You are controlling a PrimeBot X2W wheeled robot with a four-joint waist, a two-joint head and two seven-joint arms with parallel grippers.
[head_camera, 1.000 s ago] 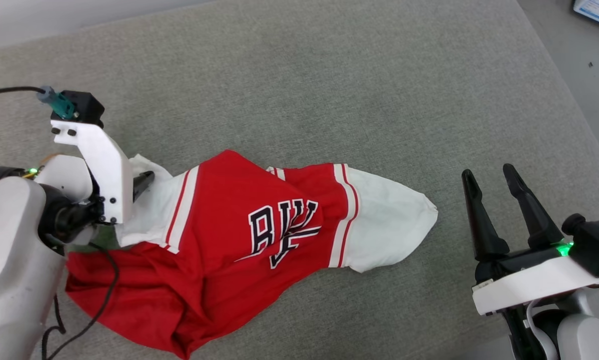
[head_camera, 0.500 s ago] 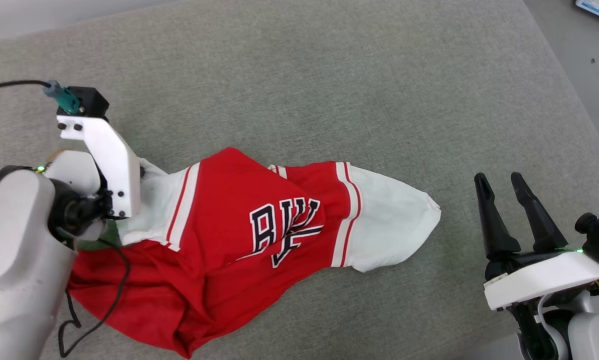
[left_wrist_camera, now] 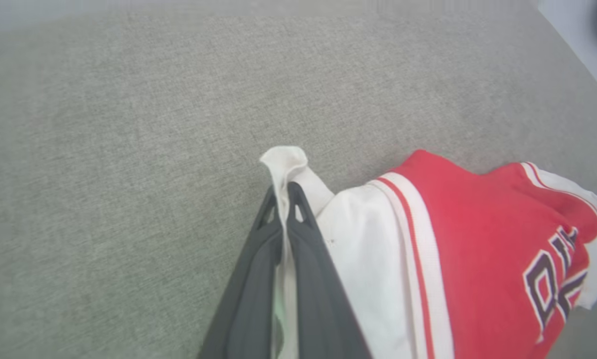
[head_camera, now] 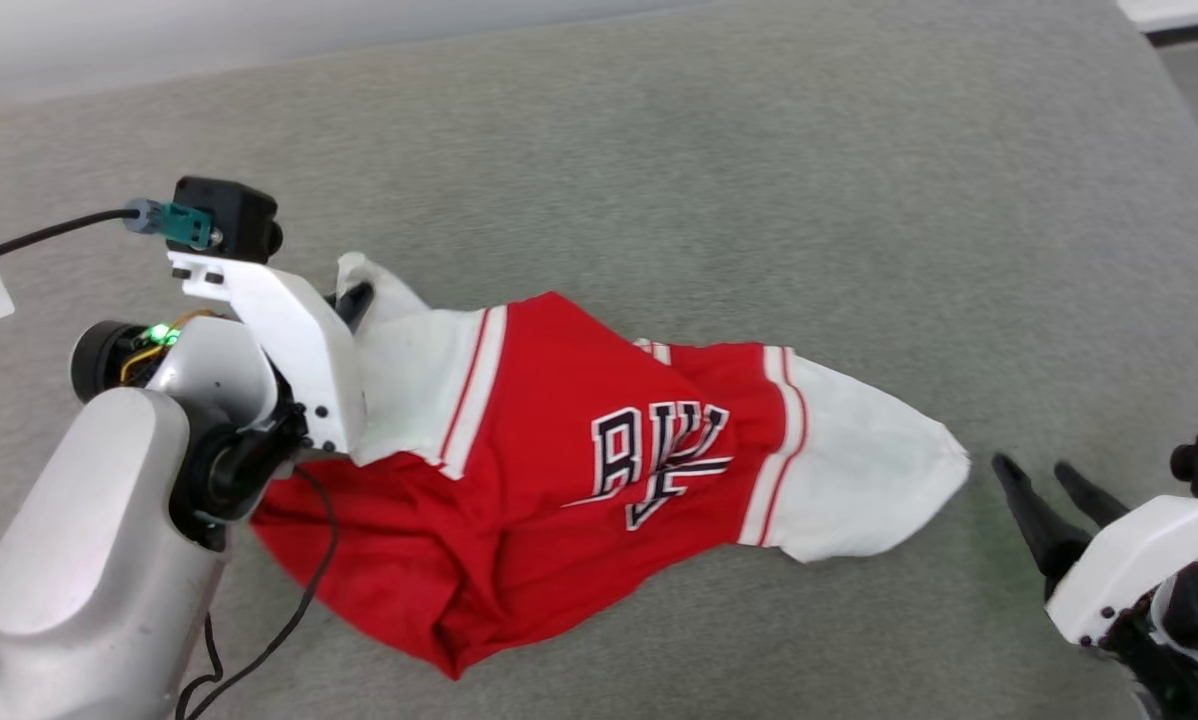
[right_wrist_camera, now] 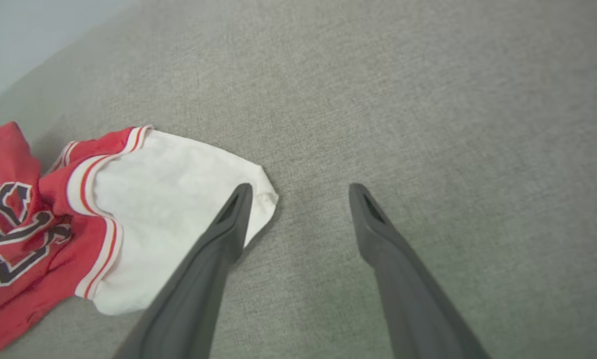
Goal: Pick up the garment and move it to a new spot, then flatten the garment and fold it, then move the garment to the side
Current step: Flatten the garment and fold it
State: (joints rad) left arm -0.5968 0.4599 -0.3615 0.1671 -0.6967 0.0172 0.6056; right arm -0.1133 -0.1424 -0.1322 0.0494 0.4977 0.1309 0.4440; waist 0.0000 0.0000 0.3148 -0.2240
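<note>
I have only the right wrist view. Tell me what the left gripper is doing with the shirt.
Observer: The left gripper is shut on the garment, pinching the edge of the other white sleeve, the one outside your view.
Operator: Say whether my gripper touches the near sleeve.
Observer: In the head view the right gripper is open beside the near sleeve, with a thin strip of grey surface between its fingertips and the sleeve's tip.
Operator: Describe the red body.
Observer: It is not flat. Below the lettering it bunches into creased folds that trail toward the robot.
</note>
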